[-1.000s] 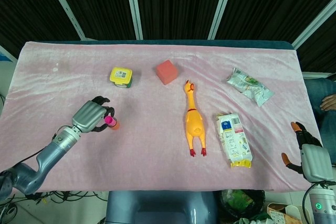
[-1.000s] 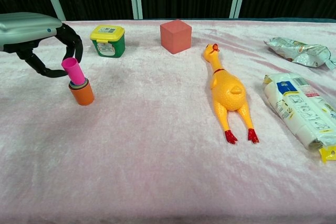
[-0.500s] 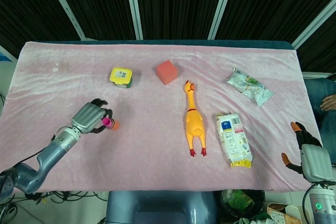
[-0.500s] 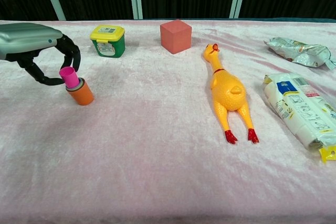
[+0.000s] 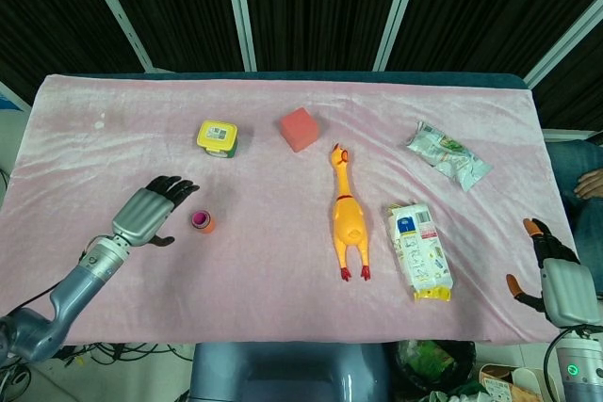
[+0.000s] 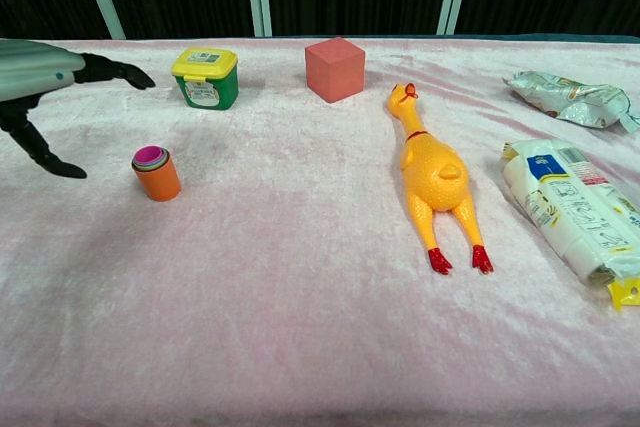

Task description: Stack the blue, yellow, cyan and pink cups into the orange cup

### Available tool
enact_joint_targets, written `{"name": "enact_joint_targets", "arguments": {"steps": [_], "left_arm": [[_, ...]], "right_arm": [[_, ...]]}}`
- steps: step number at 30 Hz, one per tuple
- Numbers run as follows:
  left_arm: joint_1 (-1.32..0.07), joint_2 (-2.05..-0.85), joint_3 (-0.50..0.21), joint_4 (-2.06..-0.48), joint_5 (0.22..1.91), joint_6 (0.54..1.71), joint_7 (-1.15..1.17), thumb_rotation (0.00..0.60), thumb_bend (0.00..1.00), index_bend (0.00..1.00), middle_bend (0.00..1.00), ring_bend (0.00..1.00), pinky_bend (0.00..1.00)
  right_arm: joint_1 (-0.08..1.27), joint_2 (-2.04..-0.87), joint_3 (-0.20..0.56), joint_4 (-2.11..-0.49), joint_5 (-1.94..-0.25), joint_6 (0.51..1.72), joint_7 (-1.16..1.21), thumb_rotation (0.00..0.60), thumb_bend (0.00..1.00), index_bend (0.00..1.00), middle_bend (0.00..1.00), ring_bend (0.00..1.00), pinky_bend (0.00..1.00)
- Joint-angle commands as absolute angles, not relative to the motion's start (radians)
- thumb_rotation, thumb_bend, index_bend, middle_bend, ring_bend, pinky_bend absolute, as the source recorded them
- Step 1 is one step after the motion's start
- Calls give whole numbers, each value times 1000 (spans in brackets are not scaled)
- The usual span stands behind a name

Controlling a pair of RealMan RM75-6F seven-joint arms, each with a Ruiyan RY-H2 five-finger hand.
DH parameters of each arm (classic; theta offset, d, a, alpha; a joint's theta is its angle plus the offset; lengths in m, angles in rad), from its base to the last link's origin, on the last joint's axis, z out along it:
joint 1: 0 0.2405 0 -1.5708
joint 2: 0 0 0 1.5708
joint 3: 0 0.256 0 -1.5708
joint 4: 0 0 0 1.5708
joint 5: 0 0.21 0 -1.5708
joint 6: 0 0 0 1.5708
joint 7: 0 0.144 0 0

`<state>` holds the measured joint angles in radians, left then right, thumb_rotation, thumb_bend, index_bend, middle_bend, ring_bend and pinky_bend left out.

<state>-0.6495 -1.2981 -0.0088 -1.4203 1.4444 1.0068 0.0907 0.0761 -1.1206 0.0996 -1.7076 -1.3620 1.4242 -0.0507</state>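
- Since my left hand [image 5: 144, 215] let go half a second ago, its fingers are spread and empty, drawn back toward the table's left edge.
- My right hand [image 5: 556, 278] hangs off the front-right corner, holding nothing; its fingers look loosely apart.
- Orange cup [image 6: 157, 177] stands upright, front-left.
- Pink cup [image 6: 151, 156] now sits nested flush inside; stacking looks finished.

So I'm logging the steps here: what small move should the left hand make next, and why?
Probably draw the left hand back clear of the orange cup. The pink cup sits nested inside it, the hand is open and apart from the stack, so nothing seems left to place.
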Motion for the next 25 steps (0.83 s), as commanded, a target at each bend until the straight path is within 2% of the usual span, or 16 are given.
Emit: {"name": "enact_joint_targets", "arguments": {"steps": [1, 9, 15, 18, 25], "left_arm": [[-576, -1208, -13, -1508, 1447, 1130, 112, 600, 106, 98, 112, 60, 123], [-453, -1092, 25, -1638, 1455, 1265, 146, 600, 106, 98, 113, 60, 103], [-341, -1065, 65, -1671, 1481, 1383, 116, 600, 106, 98, 113, 56, 91], [-255, -1066, 82, -1671, 1491, 1486, 65, 600, 106, 98, 113, 49, 89], [-177, -1048, 96, -1680, 1492, 1546, 21, 600, 106, 98, 113, 49, 88]], "right_arm": [[77, -1123, 97, -1708, -1367, 1426, -57, 600, 261, 35, 56, 160, 213], [74, -1125, 98, -1710, -1366, 1432, -65, 600, 261, 36, 55, 160, 214], [74, -1127, 97, -1708, -1373, 1437, -70, 600, 261, 35, 55, 160, 214], [73, -1130, 96, -1697, -1395, 1454, -76, 600, 261, 35, 55, 160, 214], [70, -1134, 92, -1686, -1413, 1464, -72, 600, 261, 34, 56, 160, 214]]}}
